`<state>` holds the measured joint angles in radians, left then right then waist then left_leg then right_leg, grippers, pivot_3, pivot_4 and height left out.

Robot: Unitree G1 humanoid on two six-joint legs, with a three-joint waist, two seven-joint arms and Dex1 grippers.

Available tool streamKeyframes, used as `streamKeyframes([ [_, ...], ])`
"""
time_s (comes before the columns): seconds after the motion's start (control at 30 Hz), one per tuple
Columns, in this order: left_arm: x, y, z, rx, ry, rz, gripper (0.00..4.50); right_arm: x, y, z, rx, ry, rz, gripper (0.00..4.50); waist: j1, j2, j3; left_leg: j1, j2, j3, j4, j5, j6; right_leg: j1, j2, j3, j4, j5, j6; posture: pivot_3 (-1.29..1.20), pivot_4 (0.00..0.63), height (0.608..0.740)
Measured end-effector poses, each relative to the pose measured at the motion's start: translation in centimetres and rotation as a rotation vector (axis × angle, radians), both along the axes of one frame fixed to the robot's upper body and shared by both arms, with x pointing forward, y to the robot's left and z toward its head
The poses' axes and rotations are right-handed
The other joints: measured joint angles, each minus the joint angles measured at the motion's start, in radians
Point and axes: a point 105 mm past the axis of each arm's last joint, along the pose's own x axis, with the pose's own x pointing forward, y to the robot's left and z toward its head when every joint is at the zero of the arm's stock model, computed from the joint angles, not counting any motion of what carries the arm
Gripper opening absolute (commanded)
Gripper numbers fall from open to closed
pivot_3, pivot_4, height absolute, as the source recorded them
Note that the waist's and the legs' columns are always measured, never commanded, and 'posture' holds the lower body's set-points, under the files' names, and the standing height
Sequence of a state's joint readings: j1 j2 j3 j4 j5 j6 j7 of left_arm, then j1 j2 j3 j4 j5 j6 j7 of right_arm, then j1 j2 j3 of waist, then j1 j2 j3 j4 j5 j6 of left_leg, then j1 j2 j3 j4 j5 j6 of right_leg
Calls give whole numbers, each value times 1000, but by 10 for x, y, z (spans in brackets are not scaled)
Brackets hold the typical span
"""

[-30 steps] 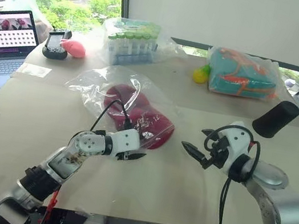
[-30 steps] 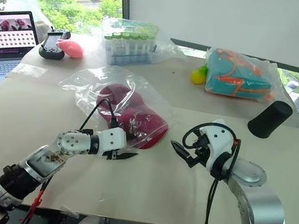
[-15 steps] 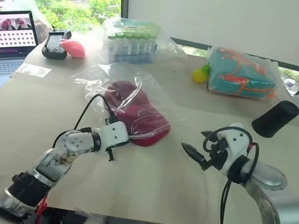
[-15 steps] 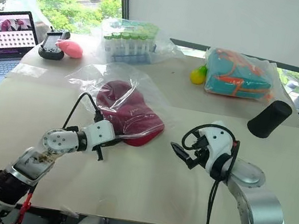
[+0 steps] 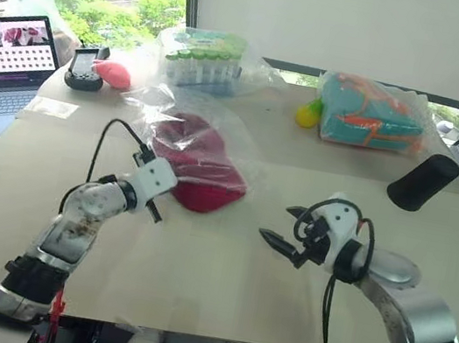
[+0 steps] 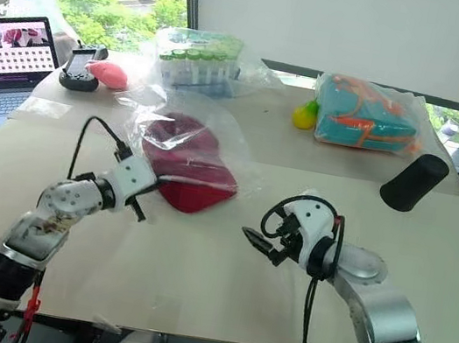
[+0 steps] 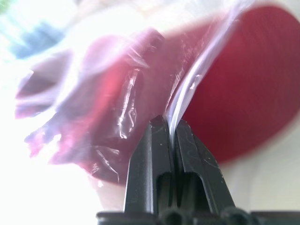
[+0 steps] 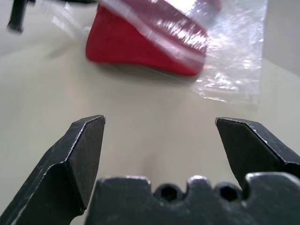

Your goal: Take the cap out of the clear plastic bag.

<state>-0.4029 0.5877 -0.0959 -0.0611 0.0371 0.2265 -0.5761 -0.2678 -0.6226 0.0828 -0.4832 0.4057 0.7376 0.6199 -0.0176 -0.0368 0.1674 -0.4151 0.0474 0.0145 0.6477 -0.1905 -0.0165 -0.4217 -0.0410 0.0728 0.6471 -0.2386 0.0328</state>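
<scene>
- Pale beige flat-topped bench (image 5: 215, 302) carries everything.
- Large crinkly clear plastic bag (image 6: 233, 150) lies left of centre on the bench; one edge is pulled up toward the left gripper.
- Dark red fabric cap with curved brim (image 6: 180, 158) sits mostly inside that bag; brim end pokes out of the bag's near side and rests on the bench.
- Open laptop with lit screen (image 5: 6, 52) at the far left edge.
- Teal-and-orange item in a clear wrapper (image 5: 368, 114) at far right; green-topped tube rack in a clear wrapper (image 5: 200, 58) at far centre.
- Black cylinder (image 5: 423, 181) lying tilted at the right.
- Left gripper (image 7: 169, 129): fingers pressed together, clamped on a fold of the bag's film, just beside the cap.
- Right gripper (image 8: 159, 123): fingers spread wide, holding nothing, above bare bench, apart from the cap and pointing toward it.
- Small pink object (image 5: 113, 73) near the laptop.
</scene>
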Motion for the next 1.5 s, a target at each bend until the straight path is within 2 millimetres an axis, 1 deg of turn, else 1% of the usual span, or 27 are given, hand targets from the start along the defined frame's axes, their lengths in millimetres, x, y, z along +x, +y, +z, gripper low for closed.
streamKeyframes([
  [0.07, 7, 1, 20, -35, -72, 20, 31, 0, 13, 5, 3, -30, 48, 4500, -1, 0, 0, 0, 0, 0, 0, 0, 0, 0, 0, 0, 0, 0, 0, 0, 150, 740],
  [0.1, 9, 0, 28, -48, -102, 22, 31, 0, 18, 6, 2, -46, 66, 4500, -1, 0, 0, 0, 0, 0, 0, 0, 0, 0, 0, 0, 0, 0, 0, 0, 150, 740],
  [0.13, 9, -1, 31, -54, -118, 22, 31, 0, 22, 7, -8, -61, 81, 4500, -1, 0, 0, 0, 0, 0, 0, 0, 0, 0, 0, 0, 0, 0, 0, 0, 150, 740],
  [0.23, 11, -3, 32, -89, -124, 35, 31, 1, 37, 6, -80, -133, 130, 4500, -1, 0, 0, 0, 0, 0, 0, 0, 0, 0, 0, 0, 0, 0, -1, 0, 150, 740],
  [0.3, 13, -6, 29, -110, -115, 38, 31, 7, 54, 5, -146, -240, 163, 4500, -3, 0, 0, 0, 0, 0, 0, 0, 0, -1, 0, 0, 0, 0, 0, 0, 150, 740],
  [0.37, 14, -7, 29, -116, -118, 39, 31, 11, 62, 5, -184, -316, 176, 4500, -2, 0, 0, 0, 0, 0, 0, 0, 0, -1, 0, 0, 0, 0, -1, 0, 150, 740],
  [0.4, 14, -8, 30, -120, -121, 42, 31, 16, 66, 7, -206, -375, 164, 4500, -1, 0, 0, 0, 0, 0, 0, 0, 0, -1, 0, 0, 0, 0, -1, 0, 150, 740],
  [0.53, 16, -13, 33, -149, -126, 43, 31, 32, 77, 18, -320, -604, 148, 4500, 0, 0, 0, -1, 0, 0, 0, 0, 0, -1, 0, 0, 0, 3, -5, 0, 150, 740],
  [0.6, 16, -13, 33, -154, -120, 46, 31, 35, 82, 20, -363, -685, 160, 4500, 1, 0, 0, -1, 0, 0, 0, 0, 0, -1, 0, -1, 0, 3, -5, 0, 150, 740],
  [0.73, 17, -12, 33, -157, -125, 56, 31, 41, 88, 14, -398, -753, 156, 4500, 0, 0, 0, -1, 0, 0, 0, 0, 0, -1, 0, -1, 0, 3, -5, 0, 150, 740],
  [0.87, 17, -13, 33, -162, -125, 57, 31, 47, 92, 17, -434, -823, 166, 4500, -1, 0, 0, -1, 0, 0, 0, 0, 0, -1, 0, -1, 0, 3, -5, 0, 150, 740],
  [1.07, 17, -13, 34, -165, -128, 59, 31, 55, 99, 14, -452, -857, 162, 4500, -2, 0, 0, -1, 0, 0, 0, 0, 0, -1, 0, -1, 0, 3, -6, 0, 150, 740],
  [1.2, 16, -14, 34, -171, -131, 57, 0, 55, 104, 12, -440, -861, 164, 3400, -3, 0, 0, -1, 0, -1, 0, 0, 0, -1, 0, -1, 0, 4, -6, 0, 150, 740],
  [1.23, 16, -15, 35, -171, -132, 57, 0, 55, 104, 12, -442, -862, 167, 3005, -3, 0, 0, -1, 0, -1, 0, 0, 0, -1, 0, -1, 0, 4, -6, 0, 150, 740],
  [1.27, 16, -15, 35, -172, -134, 55, 0, 54, 104, 10, -445, -858, 176, 2710, -3, 0, 0, -1, 0, -1, 0, 0, 0, -1, 0, -1, 0, 4, -6, 0, 150, 740],
  [1.37, 15, -16, 36, -175, -137, 52, 0, 51, 98, 4, -453, -830, 194, 2710, 0, 0, 0, -1, 0, -1, 0, 0, 0, -1, 0, -1, 0, 4, -6, 0, 150, 740],
  [1.43, 15, -16, 35, -174, -131, 56, 0, 48, 90, 1, -454, -800, 202, 2710, 0, 0, 0, -1, 0, -1, 0, 0, 0, -1, 0, -1, 0, 4, -6, 0, 150, 740],
  [1.5, 15, -15, 34, -174, -128, 57, 0, 48, 79, 4, -457, -788, 197, 2710, -1, 0, 0, -1, 0, -1, 0, 0, 0, -1, 0, -1, 0, 4, -6, 0, 150, 740],
])
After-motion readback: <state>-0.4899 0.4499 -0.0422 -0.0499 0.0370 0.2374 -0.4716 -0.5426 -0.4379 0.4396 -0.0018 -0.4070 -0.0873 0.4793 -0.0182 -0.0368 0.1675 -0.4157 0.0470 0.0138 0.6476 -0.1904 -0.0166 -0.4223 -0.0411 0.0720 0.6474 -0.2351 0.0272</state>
